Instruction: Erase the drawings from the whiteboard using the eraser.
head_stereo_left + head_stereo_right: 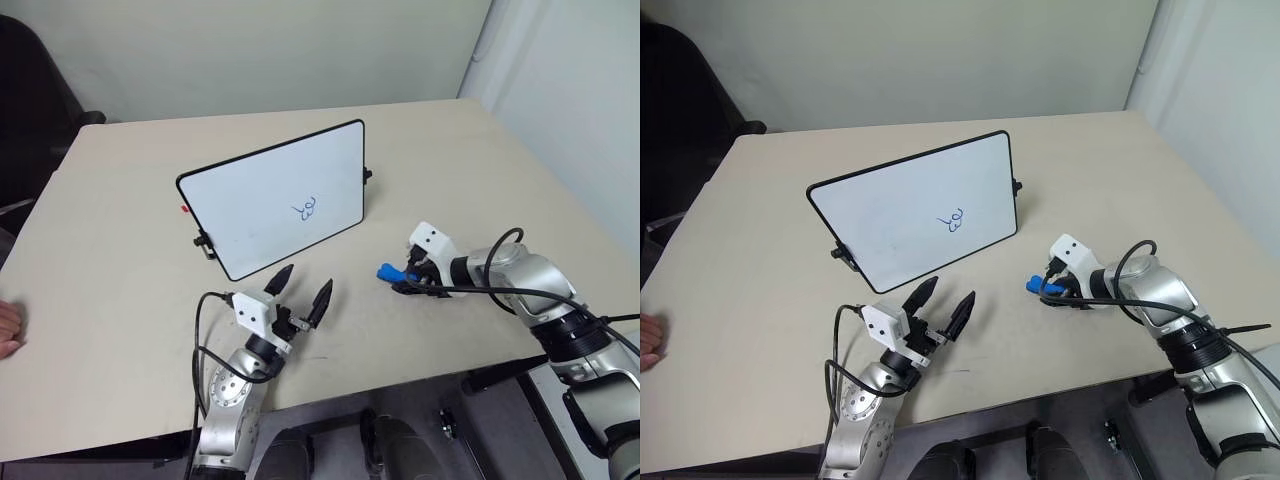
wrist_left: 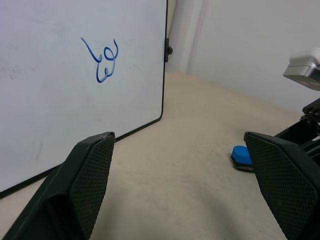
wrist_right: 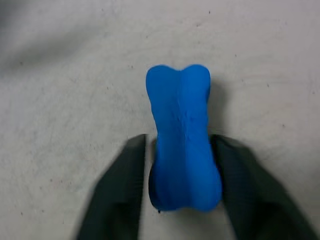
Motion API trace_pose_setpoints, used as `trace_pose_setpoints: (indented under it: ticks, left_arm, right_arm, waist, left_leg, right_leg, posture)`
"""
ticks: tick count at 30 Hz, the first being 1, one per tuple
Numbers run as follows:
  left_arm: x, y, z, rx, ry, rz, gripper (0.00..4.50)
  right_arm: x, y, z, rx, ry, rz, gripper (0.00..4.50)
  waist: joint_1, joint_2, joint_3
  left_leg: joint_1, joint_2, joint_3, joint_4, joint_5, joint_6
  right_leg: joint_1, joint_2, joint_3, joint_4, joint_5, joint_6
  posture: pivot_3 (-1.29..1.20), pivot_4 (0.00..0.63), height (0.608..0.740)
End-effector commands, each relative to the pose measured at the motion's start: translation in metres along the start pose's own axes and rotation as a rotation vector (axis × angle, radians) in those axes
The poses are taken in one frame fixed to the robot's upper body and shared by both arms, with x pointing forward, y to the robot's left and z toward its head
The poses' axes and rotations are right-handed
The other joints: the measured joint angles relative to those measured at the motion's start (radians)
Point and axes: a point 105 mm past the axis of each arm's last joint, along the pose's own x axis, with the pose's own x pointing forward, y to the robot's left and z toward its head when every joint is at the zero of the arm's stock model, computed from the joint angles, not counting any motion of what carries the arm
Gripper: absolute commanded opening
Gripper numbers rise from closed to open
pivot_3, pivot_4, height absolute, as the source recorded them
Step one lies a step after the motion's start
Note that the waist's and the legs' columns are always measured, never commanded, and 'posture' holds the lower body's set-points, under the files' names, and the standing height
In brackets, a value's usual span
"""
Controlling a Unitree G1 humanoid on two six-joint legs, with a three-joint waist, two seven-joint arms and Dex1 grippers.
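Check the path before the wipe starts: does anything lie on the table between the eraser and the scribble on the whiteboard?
Nothing visible does. The eraser sits between the right gripper fingers, and only bare table lies between it and the whiteboard, where the drawings face the robot.

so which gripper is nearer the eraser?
Right. The right gripper has its fingers on either side of the eraser on the table. The left gripper sits apart, open, in front of the whiteboard.
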Motion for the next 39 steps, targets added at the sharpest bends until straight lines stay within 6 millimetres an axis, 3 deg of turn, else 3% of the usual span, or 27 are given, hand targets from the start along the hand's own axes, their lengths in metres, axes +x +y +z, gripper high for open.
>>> trace_pose_setpoints:
  ticks: [1,6,10,19,24,33,39]
  left_arm:
    - [0.003,-0.004,0.011,0.003,-0.046,-0.016,4.5]
    - [0.005,-0.006,0.009,-0.001,-0.044,-0.022,4.5]
    - [0.006,-0.006,0.008,-0.003,-0.042,-0.022,4.5]
    - [0.005,-0.002,0.007,0.001,-0.036,-0.015,4.5]
    - [0.004,0.005,0.008,0.013,-0.033,0.005,4.5]
    - [0.001,0.01,0.009,0.016,-0.032,0.018,4.5]
    - [-0.002,0.009,0.01,0.014,-0.033,0.024,4.5]
  right_arm:
    - [-0.004,0.006,0.007,-0.056,-0.012,0.021,1.19]
    - [-0.005,0.01,0.007,-0.088,-0.012,0.032,0.4]
    - [-0.01,0.019,0.021,-0.124,-0.093,0.065,0.39]
    - [-0.011,0.035,0.089,-0.043,-0.481,0.043,0.39]
    - [0.01,0.035,0.106,0.03,-0.55,-0.021,0.39]
    - [0.027,0.026,0.151,0.11,-0.677,-0.139,0.39]
    - [0.036,0.019,0.164,0.15,-0.686,-0.185,0.39]
  waist:
    - [0.0,0.0,0.0]
    - [0.0,0.0,0.0]
    - [0.0,0.0,0.0]
    - [-0.003,0.0,0.0]
    - [-0.003,0.0,0.0]
    - [-0.003,0.0,0.0]
    - [-0.003,0.0,0.0]
  left_leg:
    - [0.0,0.0,0.0,0.0,0.0,0.0]
    - [0.0,0.0,0.0,0.0,0.0,0.0]
    - [0.0,0.0,0.0,0.0,0.0,0.0]
    - [0.0,0.0,0.0,0.0,0.0,0.0]
    - [0.0,0.0,0.0,0.0,0.0,0.0]
    - [-0.002,0.0,0.0,-0.001,-0.001,-0.001]
    - [-0.003,0.001,0.0,-0.001,-0.002,-0.002]
  right_leg:
    - [0.0,0.0,0.0,0.0,0.0,0.0]
    - [0.0,0.0,0.0,0.0,0.0,0.0]
    - [0.0,0.0,0.0,0.0,0.0,0.0]
    - [0.0,0.0,0.0,0.001,0.0,-0.001]
    - [-0.002,0.0,0.0,0.001,0.001,-0.002]
    - [-0.005,0.0,0.0,0.001,0.007,-0.012]
    - [-0.008,0.0,0.0,0.001,0.006,-0.013]
  posture:
    - [0.0,0.15,0.74]
    - [0.0,0.15,0.74]
    - [0.0,0.15,0.74]
    - [0.0,0.15,0.74]
    - [0.0,0.15,0.74]
    - [0.0,0.15,0.74]
    - [0.0,0.15,0.74]
